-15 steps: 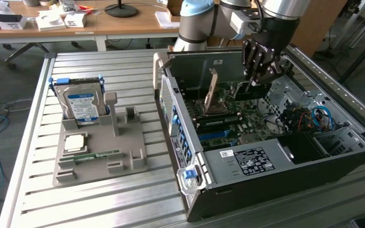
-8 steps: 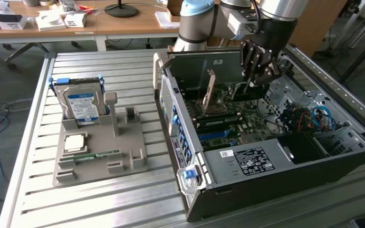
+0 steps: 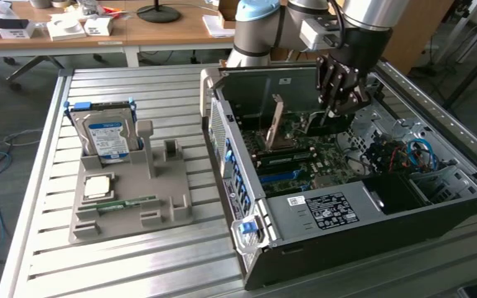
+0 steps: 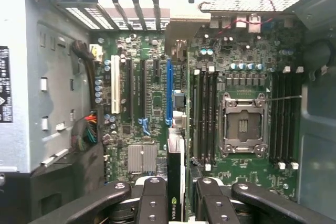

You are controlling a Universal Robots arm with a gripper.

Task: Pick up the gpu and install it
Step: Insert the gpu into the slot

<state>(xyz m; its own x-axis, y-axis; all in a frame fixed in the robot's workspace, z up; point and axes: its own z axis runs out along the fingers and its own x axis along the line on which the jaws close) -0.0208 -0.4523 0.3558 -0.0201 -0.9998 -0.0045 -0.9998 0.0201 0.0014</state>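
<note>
gpu [image 4: 176,163] ×1 is clamped edge-on between 2 fingers [image 4: 152,200] of gripper [image 4: 181,195], inside case [image 3: 322,239] | beyond it: 1 blue slot [image 4: 169,93] is lined up, 1 white slot [image 4: 114,92] is seen | beside case, on tray [image 3: 172,205]: 1 hard drive [image 3: 106,136] and 1 memory stick [image 3: 127,203] are kept

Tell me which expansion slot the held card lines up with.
The blue slot; the gpu in the gripper points along it, unlike the white slot and black slots.

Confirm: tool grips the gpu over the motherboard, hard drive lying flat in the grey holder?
No. The hard drive stands upright in the grey holder, as the exterior view shows. The tool does grip the gpu over the motherboard.
</note>
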